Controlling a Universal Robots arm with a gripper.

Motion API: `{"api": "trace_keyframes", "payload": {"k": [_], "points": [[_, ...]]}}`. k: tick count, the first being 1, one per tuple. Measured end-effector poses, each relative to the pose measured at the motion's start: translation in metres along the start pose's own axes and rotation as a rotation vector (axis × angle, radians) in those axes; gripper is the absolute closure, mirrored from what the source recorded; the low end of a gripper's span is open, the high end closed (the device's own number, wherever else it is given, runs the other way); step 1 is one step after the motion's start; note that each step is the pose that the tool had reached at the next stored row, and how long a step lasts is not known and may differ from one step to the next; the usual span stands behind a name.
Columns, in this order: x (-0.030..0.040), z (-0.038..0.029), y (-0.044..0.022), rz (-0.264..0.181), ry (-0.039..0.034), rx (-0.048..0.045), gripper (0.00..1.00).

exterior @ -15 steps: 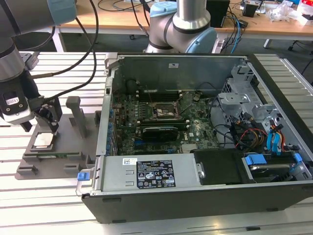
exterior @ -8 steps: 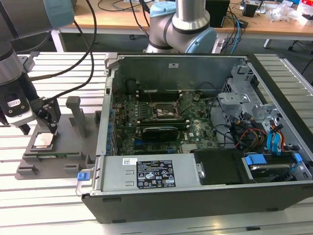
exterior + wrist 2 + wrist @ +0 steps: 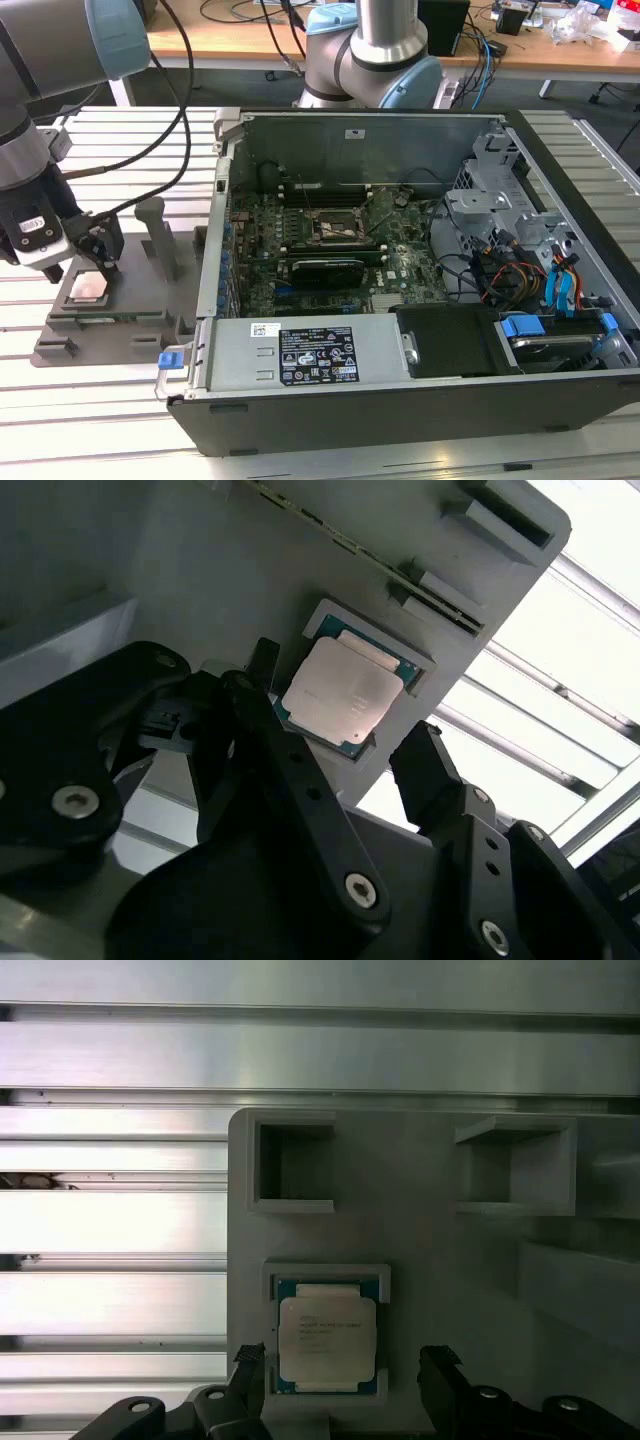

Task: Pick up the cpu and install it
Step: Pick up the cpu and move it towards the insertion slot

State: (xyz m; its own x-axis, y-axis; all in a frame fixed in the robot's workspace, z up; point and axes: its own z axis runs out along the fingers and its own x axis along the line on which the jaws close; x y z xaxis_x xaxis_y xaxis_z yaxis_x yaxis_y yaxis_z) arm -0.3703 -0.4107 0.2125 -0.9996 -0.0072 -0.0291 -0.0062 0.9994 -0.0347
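Over grey fixture plate (image 3: pixel 420 1250), on slotted alu table (image 3: pixel 100 420): gripper (image 3: pixel 343 1365), jaws wide, fingers (image 3: pixel 425 755) flanking cpu (image 3: pixel 327 1337), apart from it in both wrist views. Cpu lies flat in square recess of plate, metal lid up. Open PC case (image 3: pixel 400 400) w/ mobo socket (image 3: pixel 335 228) well apart, toward the exterior view's right. Arm base (image 3: pixel 375 60) stands behind case, by wooden desk (image 3: pixel 230 40).

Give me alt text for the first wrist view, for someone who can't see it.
A cpu lies flat in a square pocket of a grey holder, with the open end effector straddling it, one finger on each side. The holder rests on a slatted metal table.
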Motion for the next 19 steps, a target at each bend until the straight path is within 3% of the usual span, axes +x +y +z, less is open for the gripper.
{"api": "trace_keyframes", "payload": {"k": [3,8,13,14,19], "points": [[0.0003,0.0113,0.0022,0.0,0.0,0.0,0.27],[0.0007,0.0231,0.0033,-0.002,-0.0001,-0.0001,0.27],[0.0008,0.0243,0.0033,-0.002,0.0,0.0,0.29],[0.0011,0.0241,0.0034,-0.002,0.0009,0.0003,0.41],[0.0008,0.0247,0.0033,-0.002,0.0,0.0001,0.42]]}}
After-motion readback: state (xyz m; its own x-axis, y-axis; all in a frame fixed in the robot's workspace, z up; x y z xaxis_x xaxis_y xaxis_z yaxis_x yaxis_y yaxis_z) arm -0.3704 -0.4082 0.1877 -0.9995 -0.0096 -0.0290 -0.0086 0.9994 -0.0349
